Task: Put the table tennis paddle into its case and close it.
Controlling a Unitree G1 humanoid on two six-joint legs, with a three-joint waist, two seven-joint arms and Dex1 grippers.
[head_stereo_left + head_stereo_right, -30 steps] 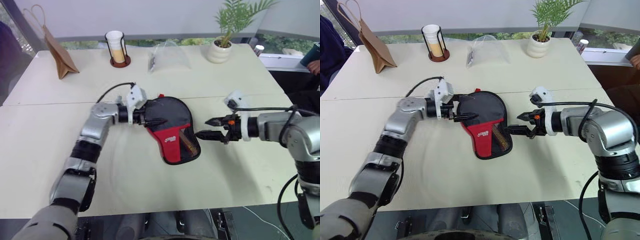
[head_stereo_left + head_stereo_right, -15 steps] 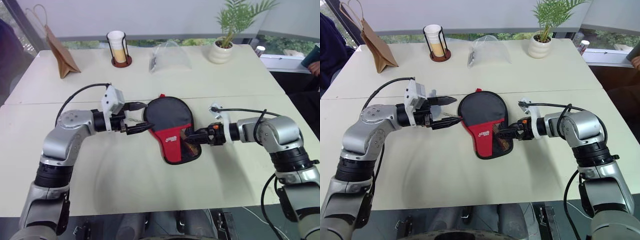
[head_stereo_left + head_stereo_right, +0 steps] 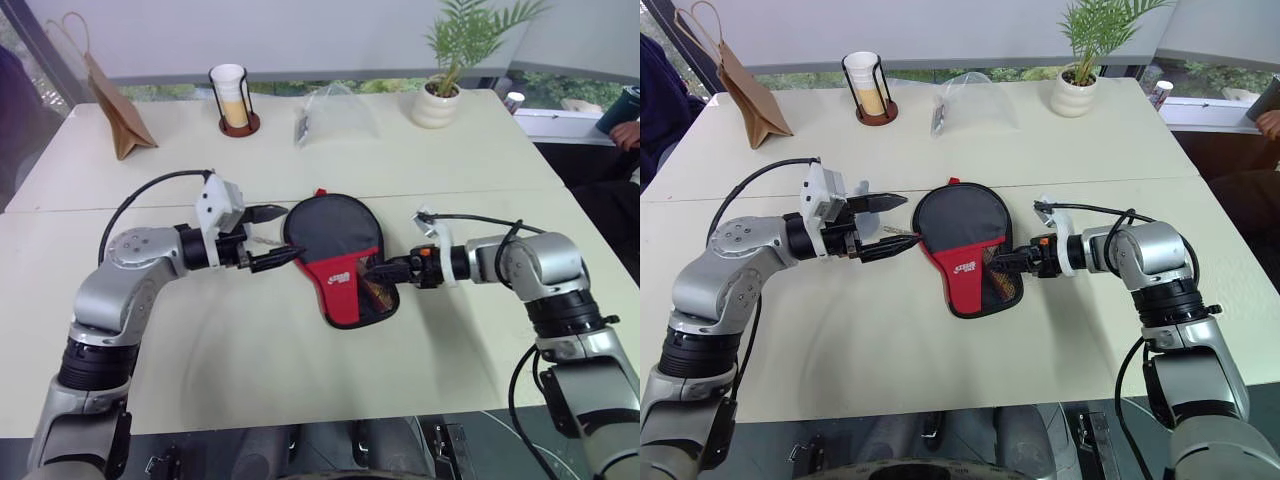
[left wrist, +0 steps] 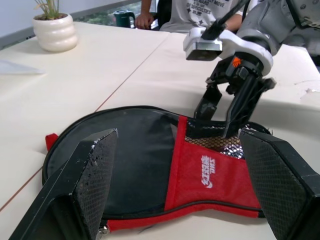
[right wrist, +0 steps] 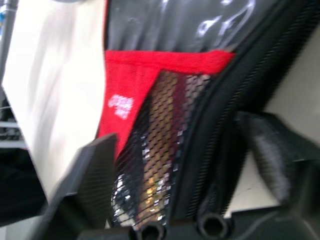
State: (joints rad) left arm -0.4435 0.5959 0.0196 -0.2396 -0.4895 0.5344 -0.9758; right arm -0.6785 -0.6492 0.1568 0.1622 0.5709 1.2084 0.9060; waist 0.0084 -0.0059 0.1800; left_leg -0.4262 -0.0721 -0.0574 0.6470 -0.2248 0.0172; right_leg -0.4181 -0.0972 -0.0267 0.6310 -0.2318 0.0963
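The case point(image 3: 335, 235), a black fabric pouch with a red panel and a mesh pocket point(image 5: 160, 130), lies flat mid-table. The paddle is hidden; something brownish shows behind the mesh, and I cannot tell what it is. My left gripper point(image 3: 292, 233) hovers open just left of the case, apart from it, holding nothing. My right gripper point(image 3: 368, 270) reaches in from the right. Its fingers straddle the black zip edge of the case beside the mesh, and a gap remains between them. The left wrist view shows the same right gripper point(image 4: 214, 125) tipped down onto that edge.
Along the far table edge stand a brown paper bag point(image 3: 115, 115), a cup in a wire holder point(image 3: 232, 95), a clear plastic bag point(image 3: 335, 110) and a potted plant point(image 3: 440, 95). A person's arm point(image 3: 625, 125) shows at the far right.
My left gripper drew back to the left, off the case's edge. The right gripper moved left and down to the case's right edge, and its fingers are still wide open.
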